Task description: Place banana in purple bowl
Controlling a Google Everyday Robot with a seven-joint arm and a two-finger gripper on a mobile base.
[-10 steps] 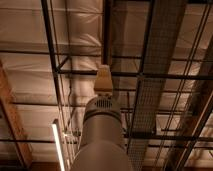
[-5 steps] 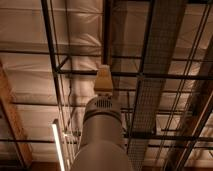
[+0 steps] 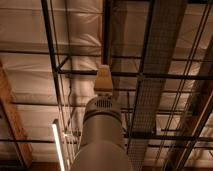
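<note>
Camera looks straight up at the ceiling beams [image 3: 150,75]. The arm [image 3: 102,135] rises from bottom centre, gripper [image 3: 103,80] at mid-frame, open or closed I cannot tell. No banana or purple bowl in view; best to find both before reaching.

We see a ceiling [image 3: 30,35], pale and crinkly (like foil). Dark metal bars [image 3: 50,45] cross it. A long light [image 3: 58,147] glows low on the left, by a brown wood beam [image 3: 12,120]. A wire tray [image 3: 155,65] runs on the right. The gripper [image 3: 104,80] points up in the middle.
</note>
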